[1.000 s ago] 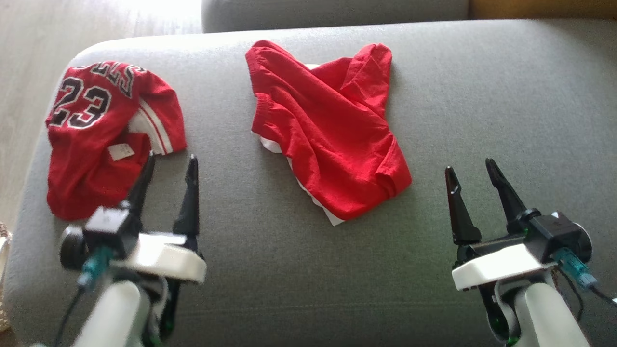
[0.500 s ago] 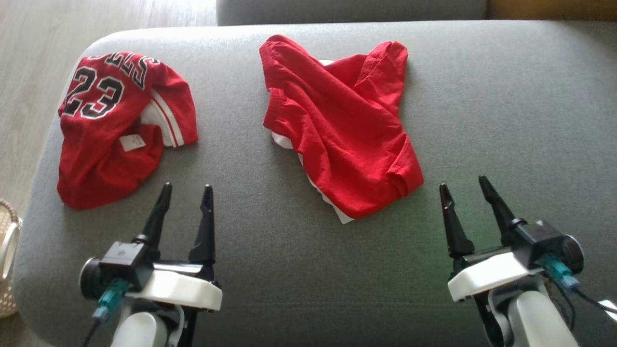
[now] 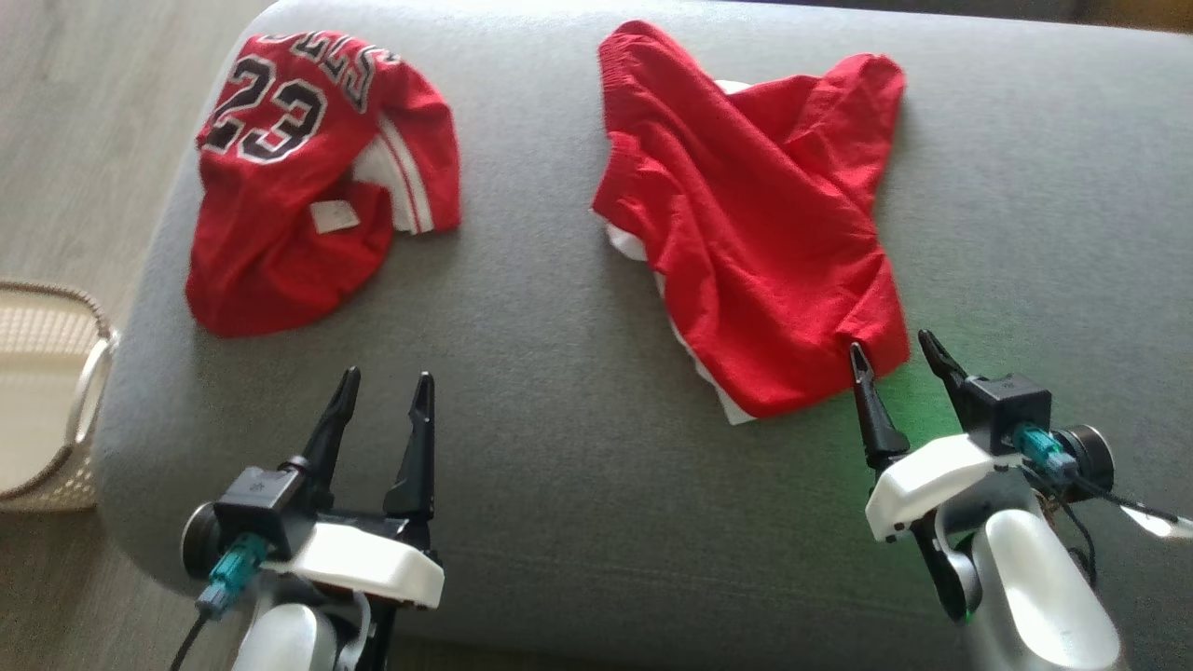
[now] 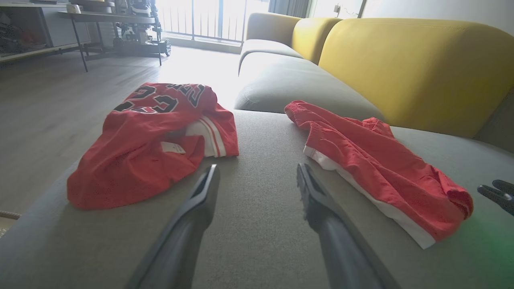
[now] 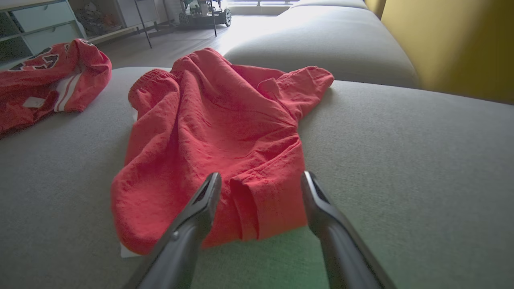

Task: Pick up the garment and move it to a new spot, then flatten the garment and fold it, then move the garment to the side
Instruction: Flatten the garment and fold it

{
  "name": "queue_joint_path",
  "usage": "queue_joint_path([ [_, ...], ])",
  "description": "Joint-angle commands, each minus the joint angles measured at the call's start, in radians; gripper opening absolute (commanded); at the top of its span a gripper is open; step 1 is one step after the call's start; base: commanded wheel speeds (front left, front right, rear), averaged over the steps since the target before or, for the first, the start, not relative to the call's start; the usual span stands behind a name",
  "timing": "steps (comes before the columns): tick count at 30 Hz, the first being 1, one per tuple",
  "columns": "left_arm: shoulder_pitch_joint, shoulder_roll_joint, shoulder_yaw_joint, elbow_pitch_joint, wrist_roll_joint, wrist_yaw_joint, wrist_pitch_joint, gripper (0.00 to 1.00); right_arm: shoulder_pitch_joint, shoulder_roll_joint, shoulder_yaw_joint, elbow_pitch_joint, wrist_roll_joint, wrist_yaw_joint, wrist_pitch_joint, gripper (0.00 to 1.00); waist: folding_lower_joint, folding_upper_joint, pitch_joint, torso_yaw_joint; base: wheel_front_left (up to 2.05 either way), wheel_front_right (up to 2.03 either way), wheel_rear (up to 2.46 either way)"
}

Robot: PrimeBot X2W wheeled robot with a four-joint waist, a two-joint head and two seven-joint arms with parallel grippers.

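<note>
The right jaws are spread and set astride the near corner of the red shorts [image 5: 217,132], which lie crumpled on the grey sofa seat [image 3: 541,391] directly ahead of those jaws. Nothing is pinched yet. This placement is judged to prepare a pinch on the folded hem, where the doubled edge offers a firm hold, so that the shorts can be pulled out flat to the right. The left jaws are likewise spread and empty. They are held over bare seat, with the numbered jersey [image 3: 308,168] ahead and to their left and the shorts ahead and to their right. This arm is judged to be kept clear until it is required. A pale basket [image 3: 56,294] stands on the floor well to the left of the left jaws. Compared with the picture of half a second ago, the head camera has been shifted, so the whole scene appears displaced. Relative to the shorts, however, the right jaws have been brought forward from short of the hem until their tips reach it.
</note>
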Motion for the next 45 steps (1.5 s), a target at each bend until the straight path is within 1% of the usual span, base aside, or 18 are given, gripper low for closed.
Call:
queue_joint_path([
  [1, -0.039, -0.002, 0.038, -0.025, -0.001, -0.006, -0.006, 1.00, -0.048, 0.003, 0.014, -0.001, -0.009, 0.000, 0.005, 1.00, 0.0000, 0.0000, 0.018, 0.031, 0.00, 0.00, 0.00],
  [5, -0.043, -0.005, 0.035, -0.028, -0.005, -0.016, -0.006, 1.00, -0.073, 0.003, -0.006, 0.061, -0.025, 0.000, 0.005, 1.00, 0.0000, 0.0000, 0.029, 0.058, 0.00, 0.00, 0.00],
  [11, -0.050, -0.007, 0.054, -0.099, -0.031, -0.022, -0.006, 1.00, -0.119, 0.003, -0.069, 0.142, -0.049, 0.000, -0.003, 1.00, 0.0000, 0.0000, 0.046, 0.081, 0.00, 0.00, 0.00],
  [12, -0.050, -0.007, 0.052, -0.103, -0.033, -0.022, -0.006, 1.00, -0.126, 0.003, -0.075, 0.156, -0.048, 0.000, -0.004, 0.50, 0.0000, 0.0000, 0.047, 0.084, 0.00, 0.00, 0.00],
  [13, -0.050, -0.007, 0.051, -0.106, -0.032, -0.022, -0.006, 1.00, -0.135, 0.003, -0.082, 0.167, -0.040, 0.000, -0.008, 0.03, 0.0000, 0.0000, 0.048, 0.086, 0.00, 0.00, 0.00],
  [14, -0.050, -0.007, 0.049, -0.107, -0.031, -0.022, -0.006, 1.00, -0.143, 0.003, -0.084, 0.175, -0.031, 0.000, -0.012, 0.00, 0.0000, 0.0000, 0.048, 0.086, 0.00, 0.00, 0.00],
  [17, -0.051, -0.007, 0.052, -0.107, -0.030, -0.022, -0.006, 1.00, -0.156, 0.003, -0.083, 0.185, -0.014, 0.000, -0.020, 0.00, 0.0000, 0.0000, 0.046, 0.083, 0.00, 0.00, 0.00],
  [20, -0.048, -0.007, 0.052, -0.101, -0.033, -0.021, -0.006, 1.00, -0.172, 0.003, -0.071, 0.166, 0.018, 0.000, -0.033, 0.00, 0.0000, 0.0000, 0.036, 0.072, 0.00, 0.00, 0.00],
  [23, -0.042, -0.007, 0.050, -0.096, -0.038, -0.019, -0.006, 1.00, -0.182, 0.003, -0.051, 0.108, 0.059, 0.000, -0.040, 0.00, 0.0000, 0.0000, 0.019, 0.053, 0.00, 0.00, 0.00],
  [27, -0.032, -0.007, 0.049, -0.091, -0.041, -0.017, -0.006, 1.00, -0.186, 0.003, -0.029, -0.004, 0.085, 0.000, -0.034, 0.00, 0.0000, 0.0000, -0.012, 0.022, 0.00, 0.00, 0.00],
  [30, -0.022, -0.007, 0.049, -0.089, -0.046, -0.014, -0.006, 1.00, -0.185, 0.003, -0.053, -0.087, 0.083, 0.000, 0.027, 0.00, 0.0000, 0.0000, -0.035, 0.001, 0.00, 0.00, 0.00],
  [34, -0.013, -0.007, 0.045, -0.091, -0.052, -0.012, -0.006, 1.00, -0.171, 0.003, -0.131, -0.169, 0.042, 0.000, 0.153, 0.00, 0.0000, 0.0000, -0.050, -0.017, 0.00, 0.00, 0.00],
  [35, -0.013, -0.007, 0.042, -0.091, -0.054, -0.011, -0.006, 1.00, -0.166, 0.003, -0.151, -0.177, 0.013, 0.000, 0.187, 0.00, 0.0000, 0.0000, -0.050, -0.018, 0.00, 0.00, 0.00],
  [39, -0.021, -0.007, 0.031, -0.092, -0.058, -0.011, -0.006, 1.00, -0.169, 0.002, -0.214, -0.173, -0.059, 0.000, 0.279, 0.00, 0.0000, 0.0000, -0.035, -0.021, 0.00, 0.00, 0.00],
  [42, -0.031, -0.007, 0.025, -0.092, -0.060, -0.011, -0.006, 1.00, -0.196, -0.013, -0.251, -0.136, -0.101, 0.000, 0.295, 0.00, 0.0000, 0.0000, -0.013, -0.018, 0.00, 0.00, 0.00],
  [45, -0.044, -0.007, 0.018, -0.089, -0.060, -0.013, -0.006, 1.00, -0.248, -0.035, -0.295, -0.076, -0.118, 0.000, 0.281, 0.00, 0.0000, 0.0000, 0.012, -0.014, 0.00, 0.00, 0.00],
])
